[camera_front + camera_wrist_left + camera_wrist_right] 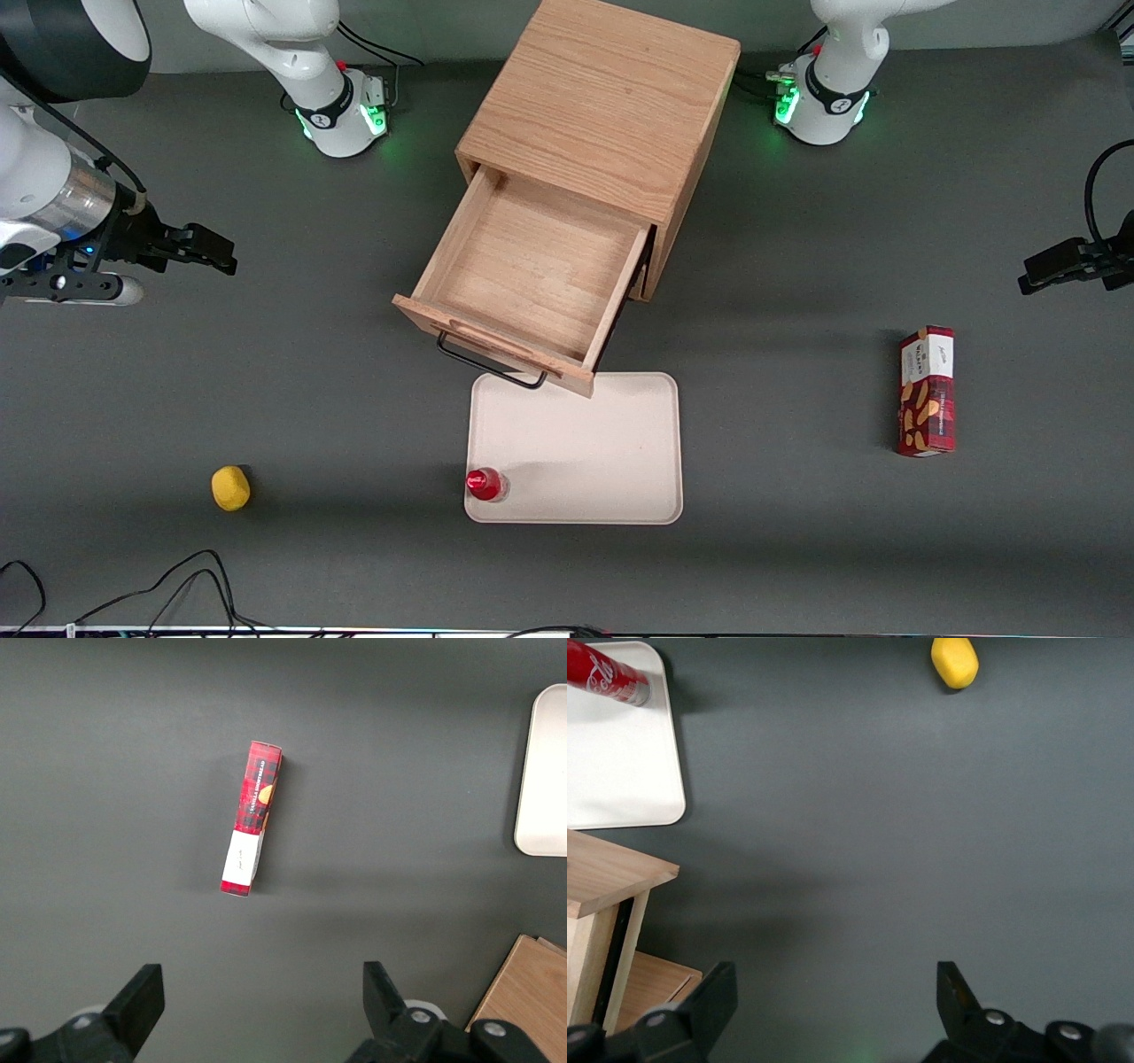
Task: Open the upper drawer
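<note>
Nearest my front camera, low on the table [797, 549], sat a yellow lemon-like fruit [230, 488], and I saw it again through the right wrist camera [955, 662]. My right arm's fingers [213, 251] hung above bare table at the working arm's end, spread wide and holding nothing; the wrist view showed both fingertips [713, 999] well apart over the grey surface. From the fingers toward the parked arm's end stood the light oak cabinet [602, 106], and its upper drawer [532, 266] was pulled well out, its inside bare wood, its thin black wire handle [487, 361] facing my camera. The fingers were well apart from that handle. Just in front of the drawer lay a pale tray [585, 452], the drawer's front edge overhanging the tray's rim. A red bottle [485, 484] stood at the tray's corner nearest the fruit. Farthest from the fingers, a red snack box [928, 391] lay flat on the table.
</note>
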`<act>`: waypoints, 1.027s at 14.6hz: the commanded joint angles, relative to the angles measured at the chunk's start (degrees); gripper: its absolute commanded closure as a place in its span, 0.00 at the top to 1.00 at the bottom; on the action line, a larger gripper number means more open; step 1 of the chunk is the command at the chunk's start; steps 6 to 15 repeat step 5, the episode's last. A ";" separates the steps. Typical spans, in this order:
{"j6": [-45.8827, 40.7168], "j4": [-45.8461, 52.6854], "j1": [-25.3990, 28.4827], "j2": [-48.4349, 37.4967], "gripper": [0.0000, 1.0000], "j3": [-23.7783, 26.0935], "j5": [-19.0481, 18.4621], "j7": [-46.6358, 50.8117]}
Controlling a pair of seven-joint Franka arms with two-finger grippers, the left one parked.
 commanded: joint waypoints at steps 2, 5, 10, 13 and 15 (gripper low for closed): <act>0.09 0.31 -0.45 -2.12 1.00 0.66 -0.98 1.56; 0.09 0.22 -0.45 -2.30 1.00 0.66 -1.06 1.47; 0.09 0.22 -0.45 -2.30 1.00 0.66 -1.06 1.47; 0.09 0.22 -0.45 -2.30 1.00 0.66 -1.06 1.47; 0.09 0.22 -0.45 -2.30 1.00 0.66 -1.06 1.47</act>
